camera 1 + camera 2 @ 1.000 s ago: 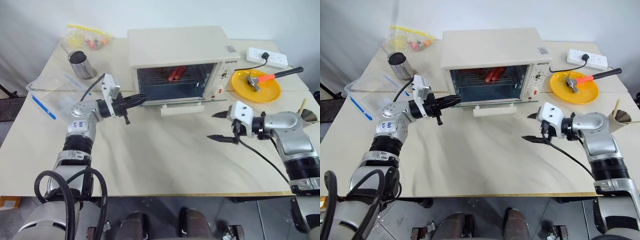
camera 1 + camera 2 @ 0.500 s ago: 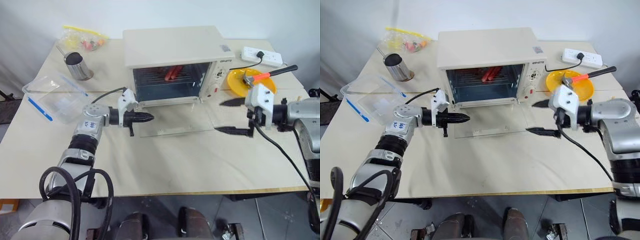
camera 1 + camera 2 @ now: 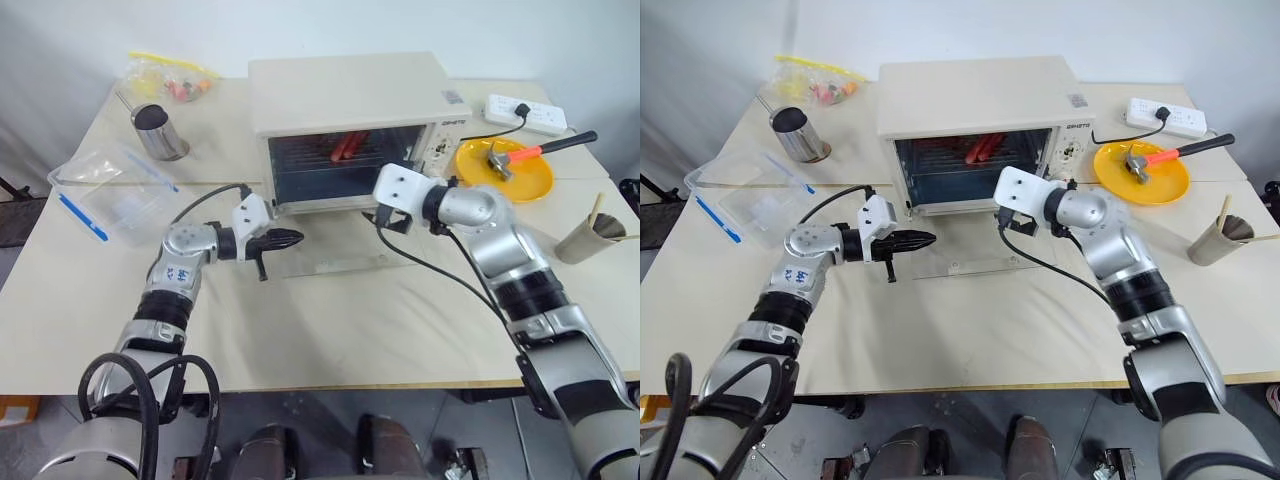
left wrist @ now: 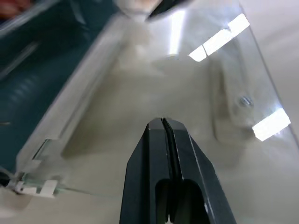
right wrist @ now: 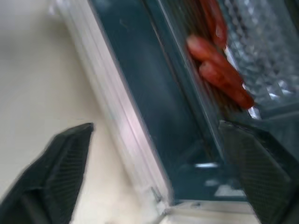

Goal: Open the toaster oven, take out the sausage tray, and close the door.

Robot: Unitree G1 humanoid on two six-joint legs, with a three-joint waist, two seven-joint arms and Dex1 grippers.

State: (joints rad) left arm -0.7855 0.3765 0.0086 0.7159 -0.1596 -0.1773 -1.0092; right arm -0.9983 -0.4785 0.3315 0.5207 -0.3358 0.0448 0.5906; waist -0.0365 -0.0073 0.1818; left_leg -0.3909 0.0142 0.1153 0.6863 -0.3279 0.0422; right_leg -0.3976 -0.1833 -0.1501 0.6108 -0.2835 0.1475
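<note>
Two arms are up at the toaster oven (image 3: 350, 105) in the head views, and its door (image 3: 345, 255) is folded all the way down, lying flat on the table (image 3: 330, 320). The left gripper (image 3: 290, 238) sits pinched tight with nothing in it, tip right at the door's near-left edge, oven mouth just beyond it. The right gripper (image 3: 385, 205) is up at the oven opening on the control panel side, the sausage tray (image 3: 345, 145) deeper inside, beyond it. Off to that arm's outer side there's a yellow plate (image 3: 505, 170) with a hammer (image 3: 530, 152) on it. From the left wrist view, the two black fingers (image 4: 161, 158) are pressed together, empty, hovering over the glass door (image 4: 187, 93), the dark oven cavity off to one side. From the right wrist view, the fingers (image 5: 56, 172) are spread wide, holding nothing, and the sausages (image 5: 219, 74) on the ridged tray lie past them inside the oven.
</note>
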